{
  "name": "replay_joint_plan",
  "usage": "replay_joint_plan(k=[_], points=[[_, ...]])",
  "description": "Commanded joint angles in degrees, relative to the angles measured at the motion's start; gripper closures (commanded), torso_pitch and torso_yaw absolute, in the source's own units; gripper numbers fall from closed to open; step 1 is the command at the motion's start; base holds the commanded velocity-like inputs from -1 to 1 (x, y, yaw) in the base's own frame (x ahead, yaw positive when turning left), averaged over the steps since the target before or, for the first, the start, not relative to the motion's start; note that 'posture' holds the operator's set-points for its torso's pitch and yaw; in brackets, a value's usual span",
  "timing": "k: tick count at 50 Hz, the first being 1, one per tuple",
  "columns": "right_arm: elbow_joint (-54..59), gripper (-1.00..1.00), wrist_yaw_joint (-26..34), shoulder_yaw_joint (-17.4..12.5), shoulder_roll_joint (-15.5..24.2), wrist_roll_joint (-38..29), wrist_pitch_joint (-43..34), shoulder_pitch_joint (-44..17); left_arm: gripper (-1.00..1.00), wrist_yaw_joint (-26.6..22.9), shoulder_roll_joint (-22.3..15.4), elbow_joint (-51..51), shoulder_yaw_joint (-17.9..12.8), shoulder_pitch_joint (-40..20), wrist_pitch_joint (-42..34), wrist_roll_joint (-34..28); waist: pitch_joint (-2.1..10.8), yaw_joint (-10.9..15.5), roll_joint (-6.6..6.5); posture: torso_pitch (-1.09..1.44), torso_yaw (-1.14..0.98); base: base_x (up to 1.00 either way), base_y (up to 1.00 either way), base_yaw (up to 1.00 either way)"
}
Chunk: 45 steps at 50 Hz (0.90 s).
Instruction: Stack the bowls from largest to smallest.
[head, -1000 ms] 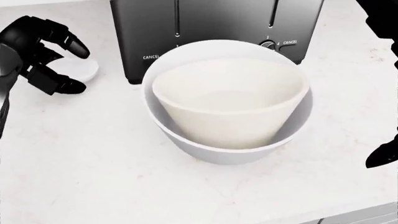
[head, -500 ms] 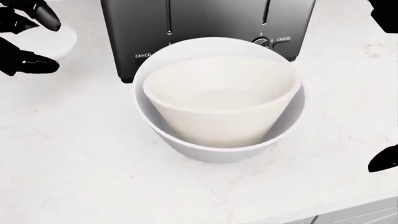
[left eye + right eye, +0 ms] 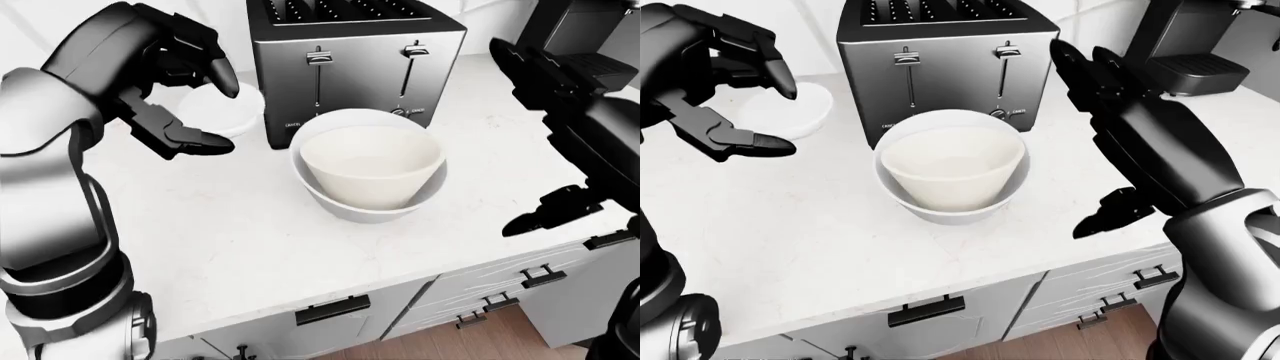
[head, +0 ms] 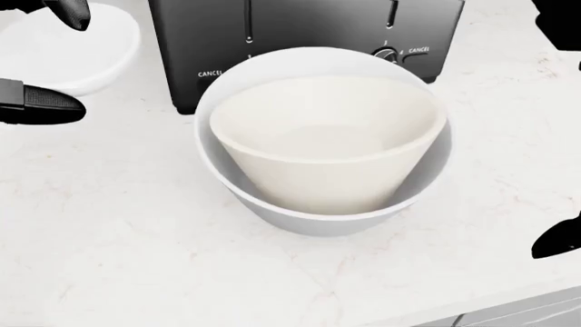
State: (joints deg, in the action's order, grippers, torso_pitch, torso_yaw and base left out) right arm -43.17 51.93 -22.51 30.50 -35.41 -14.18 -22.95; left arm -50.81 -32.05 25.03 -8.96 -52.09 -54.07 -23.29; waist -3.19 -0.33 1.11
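Note:
A large white bowl (image 3: 345, 208) stands on the white counter just below the toaster. A cream medium bowl (image 3: 372, 166) sits inside it, tilted toward the right. A small white bowl (image 3: 212, 114) is held in my left hand, left of the toaster, also seen in the head view (image 4: 84, 56). My left hand (image 3: 226, 114) has its fingers above the small bowl and its thumb below it, closed on it. My right hand (image 3: 1088, 142) hangs open to the right of the stacked bowls, holding nothing.
A black and steel toaster (image 3: 352, 54) stands right behind the bowls. A dark coffee machine (image 3: 1188, 43) is at the top right. The counter's edge runs along the bottom, with drawers and handles (image 3: 332, 308) below it.
In the head view my left hand has moved up and left with the small bowl, which now shows more fully. The view shifted slightly. The nested bowls have not moved.

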Motion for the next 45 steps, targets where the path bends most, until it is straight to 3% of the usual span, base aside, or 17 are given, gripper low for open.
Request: replay_joint_plan(k=[1,12,26,34,45], points=[[-0.97,-1.00,-1.26,-1.31,0.77,0.05,0.59,-0.81,0.52,-0.63,-0.19,2.43,-0.07,-2.69,-1.51,-1.38,1.34,-0.08,-0.08,0.00,0.00,0.00,0.00,0.00],[-0.87,-1.00,-1.73,-2.74,1.30,1.34,0.90,0.15,0.54,-6.72,5.08,5.02,5.88,-9.41,-7.08,-8.96,1.02,0.25,0.60,0.00,0.00,0.00,0.00,0.00],[-0.11,-1.00,-3.24,-4.36,0.94,2.71,2.44,2.36,0.56,-12.74,18.39,2.53,11.89,-13.45,-4.47,-22.60,0.89,0.50,1.77,0.00,0.00,0.00,0.00,0.00],[-0.70,-1.00,-3.54,-5.77,0.89,3.74,2.71,3.93,0.58,-11.07,25.97,-2.24,12.51,-13.99,-0.79,-25.79,1.02,0.65,2.35,0.00,0.00,0.00,0.00,0.00],[-0.10,-1.00,-4.25,-6.81,0.62,4.23,4.00,5.25,0.58,-6.94,31.10,-9.02,14.24,-12.61,4.48,-25.63,1.10,0.73,2.81,0.00,0.00,0.00,0.00,0.00]])
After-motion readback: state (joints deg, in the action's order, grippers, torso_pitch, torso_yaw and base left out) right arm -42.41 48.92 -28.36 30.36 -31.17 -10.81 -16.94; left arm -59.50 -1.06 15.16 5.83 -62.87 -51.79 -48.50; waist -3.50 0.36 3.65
